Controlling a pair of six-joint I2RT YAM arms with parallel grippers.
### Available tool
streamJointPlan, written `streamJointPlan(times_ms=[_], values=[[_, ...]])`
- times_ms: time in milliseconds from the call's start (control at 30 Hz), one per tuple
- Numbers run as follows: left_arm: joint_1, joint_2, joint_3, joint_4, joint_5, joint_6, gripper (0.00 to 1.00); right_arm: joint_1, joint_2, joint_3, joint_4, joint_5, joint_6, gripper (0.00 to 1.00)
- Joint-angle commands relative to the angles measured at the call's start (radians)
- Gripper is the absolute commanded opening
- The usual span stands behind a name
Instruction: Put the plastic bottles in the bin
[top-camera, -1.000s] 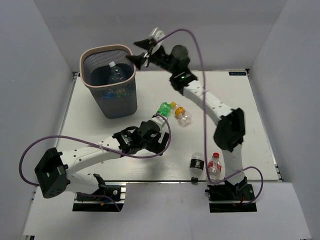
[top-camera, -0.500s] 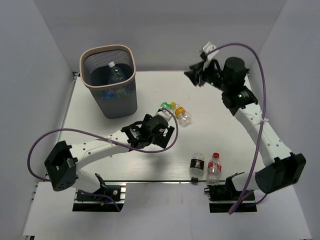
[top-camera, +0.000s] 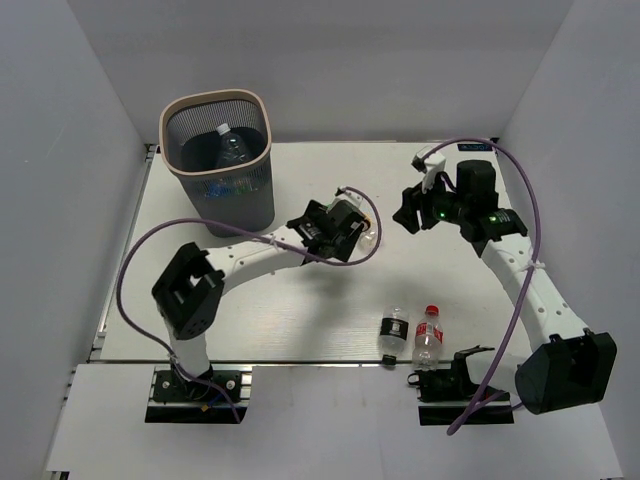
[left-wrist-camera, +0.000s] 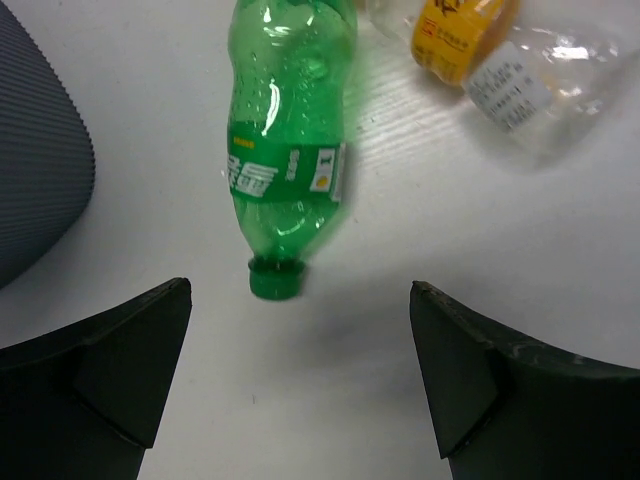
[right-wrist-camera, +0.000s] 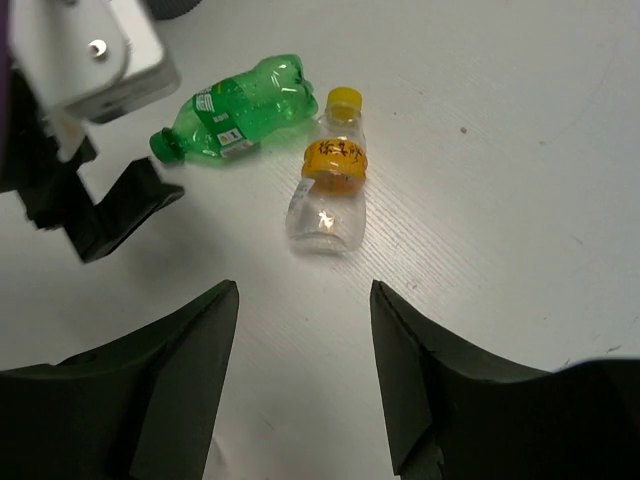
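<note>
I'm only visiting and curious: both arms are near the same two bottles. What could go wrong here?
1. The open left gripper hangs over the cap end of the green bottle, which lies on its side. It is round and might roll or slip away when squeezed.
2. The clear orange-labelled bottle lies close beside it and could get knocked.
3. The right gripper hovers near the same spot, so the arms might bump.

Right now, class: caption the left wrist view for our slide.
Open left gripper hovers before a capped green bottle lying on its side.
</note>
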Motion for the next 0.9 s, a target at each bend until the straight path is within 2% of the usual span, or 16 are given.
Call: streamJointPlan(times_ms=[0,67,200,433,633,867], values=[[0.045,0.055,0.076,-0.017,-0.007,-0.007,1.0,-0.03,-0.024,0.008,-0.068,-0.057,0.019,0.61],[0.072,0.109,0.108,-0.031,0.004,-0.007,1.0,-0.053,-0.03,0.001,-0.071,-0.074,0.027,0.57],[0.112,0.167,0.136,-0.04,0.051,-0.016,0.99,-0.089,-0.031,-0.009,-0.079,-0.103,0.028,0.56],[0.158,0.253,0.242,-0.028,0.146,0.041,0.97,-0.122,-0.033,-0.022,-0.074,-0.136,0.039,0.56],[0.178,0.299,0.276,-0.003,0.232,0.079,0.96,-0.149,-0.051,-0.053,-0.065,-0.14,0.033,0.56],[0.197,0.318,0.254,0.006,0.291,0.079,0.86,-0.158,-0.042,-0.052,-0.077,-0.159,0.031,0.64]])
